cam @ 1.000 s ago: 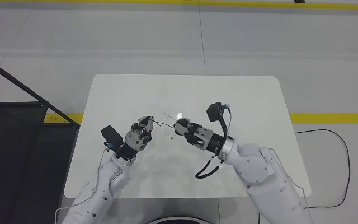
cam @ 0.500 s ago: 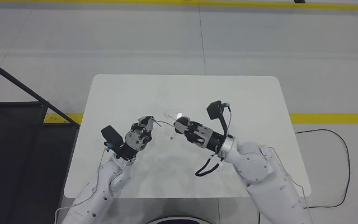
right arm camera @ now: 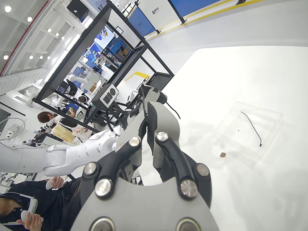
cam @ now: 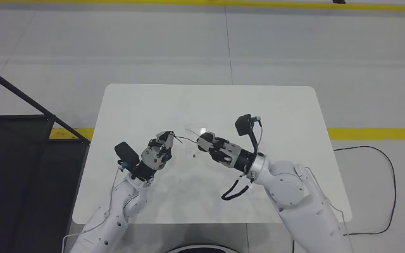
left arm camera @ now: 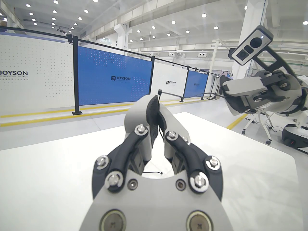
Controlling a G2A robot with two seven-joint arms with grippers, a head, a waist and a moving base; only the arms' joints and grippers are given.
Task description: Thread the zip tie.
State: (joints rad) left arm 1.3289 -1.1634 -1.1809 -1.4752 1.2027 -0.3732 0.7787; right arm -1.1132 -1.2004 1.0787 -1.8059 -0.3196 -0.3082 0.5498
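the left jaws are pinched closed on the black zip tie (left arm camera: 159, 93), its head poking out past the tips, above the white counter (cam: 272, 114). the strap runs across to the right jaws, also clamped tight on it. a second zip tie (right arm camera: 252, 126) lies in a clear tray (right arm camera: 240, 143) on the counter nearby.

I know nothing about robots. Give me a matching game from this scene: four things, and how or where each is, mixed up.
Things: 1 held zip tie; 2 spare zip tie; 3 clear tray; 4 left gripper.
States: A resting on the white table; B shut on one end of the held tie; C lying in the tray; D stretched across to the right gripper.
Pairs: 1-D, 2-C, 3-A, 4-B.
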